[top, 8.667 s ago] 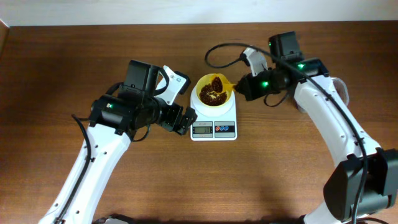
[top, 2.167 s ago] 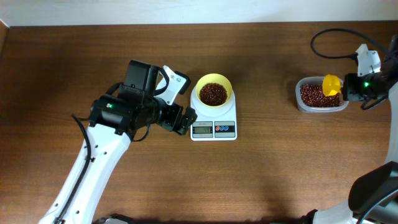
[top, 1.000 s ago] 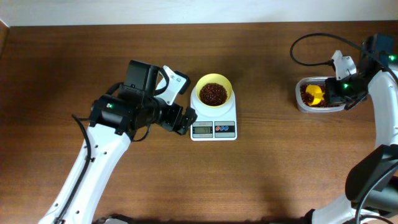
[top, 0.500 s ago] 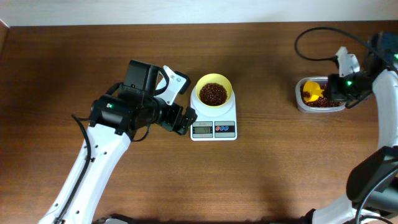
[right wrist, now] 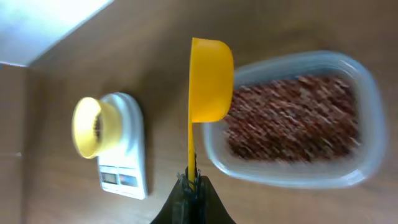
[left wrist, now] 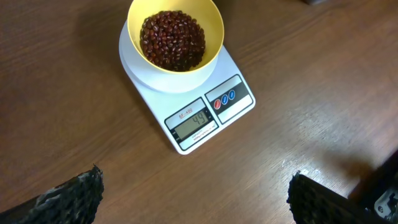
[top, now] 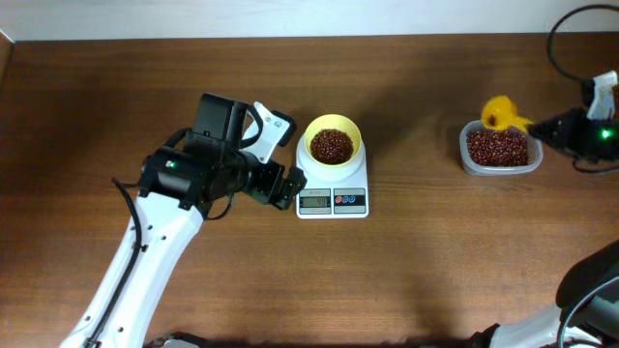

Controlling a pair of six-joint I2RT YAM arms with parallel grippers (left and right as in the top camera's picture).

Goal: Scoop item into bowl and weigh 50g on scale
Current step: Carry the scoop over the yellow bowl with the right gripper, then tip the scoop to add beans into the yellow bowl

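Overhead: right gripper (top: 540,125), upper right, pinches yellow scoop (top: 500,113) over the edge of container (top: 466,155) of beans (top: 498,147); left gripper (top: 287,186) spread beside scale (top: 332,202) carrying bowl (top: 332,126), centre.

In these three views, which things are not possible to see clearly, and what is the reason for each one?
1. Whether the scoop is loaded: overhead, motion blur; right wrist, only its outer wall shows.
2. The scale display: overhead and right wrist, too small.
3. Left tool: left wrist, only blurred finger ends at the bottom edge.
4. Right tool: overhead, small and dark, so its jaws cannot be separated.
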